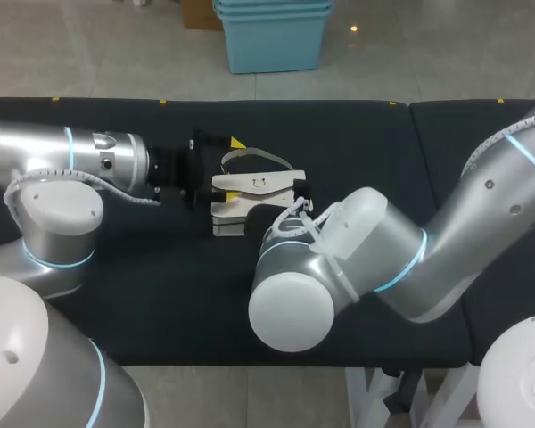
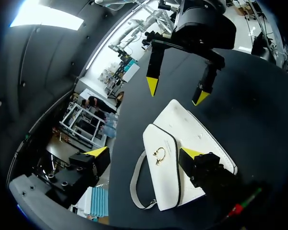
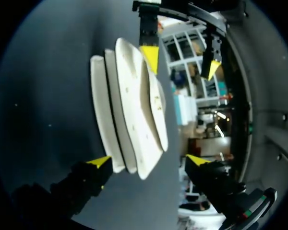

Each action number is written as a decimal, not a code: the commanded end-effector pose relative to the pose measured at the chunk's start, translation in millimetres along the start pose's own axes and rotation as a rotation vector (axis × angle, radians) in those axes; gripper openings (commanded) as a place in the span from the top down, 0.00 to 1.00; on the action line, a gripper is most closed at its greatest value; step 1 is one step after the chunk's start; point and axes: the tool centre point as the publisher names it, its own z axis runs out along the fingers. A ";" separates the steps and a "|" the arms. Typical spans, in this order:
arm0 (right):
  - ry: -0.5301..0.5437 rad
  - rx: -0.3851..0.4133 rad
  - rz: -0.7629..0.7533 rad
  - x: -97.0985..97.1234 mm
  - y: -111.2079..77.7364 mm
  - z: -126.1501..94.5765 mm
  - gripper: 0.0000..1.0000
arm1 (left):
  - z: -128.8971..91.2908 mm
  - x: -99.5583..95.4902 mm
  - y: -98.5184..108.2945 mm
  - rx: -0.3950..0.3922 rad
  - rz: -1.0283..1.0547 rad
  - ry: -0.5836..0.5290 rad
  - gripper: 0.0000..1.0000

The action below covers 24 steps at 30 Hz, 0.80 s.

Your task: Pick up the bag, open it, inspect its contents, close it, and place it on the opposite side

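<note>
Table point(image 1: 160, 285): a black table is filling the lower view, and both arms are reaching over it toward its middle.
Right arm point(image 1: 401, 259): it is coming in from the right side and bending low over the table. In the head view its big silver joint is covering its own gripper.
Left arm point(image 1: 62, 169): it is coming in from the left side and lying almost level above the table, pointing toward the bag.
Bag point(image 1: 250, 198): a white bag is lying flat on the table near the middle, between the two grippers, with its flap facing up.
Left gripper point(image 2: 144, 153): its fingers are standing wide apart and gripping nothing. One yellow tip is hanging over the bag's flap, the other is beside the bag over bare table. I cannot tell whether the first tip is touching the bag.
Right gripper point(image 3: 149, 161): it is also spread and released. One tip is sitting just at the bag's end edge, the other is well apart from it.
Strap point(image 2: 137, 184): a pale strap is lying in a loop on the table, beside the bag.
Clasp point(image 2: 159, 154): a small gold clasp is sitting on the flap, between the left gripper's fingers.
</note>
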 end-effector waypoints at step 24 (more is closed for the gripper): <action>0.355 -0.004 -0.124 -71.7 6.4 -23.5 0.00 | -54.4 2.9 -22.0 -0.202 -0.299 0.341 0.00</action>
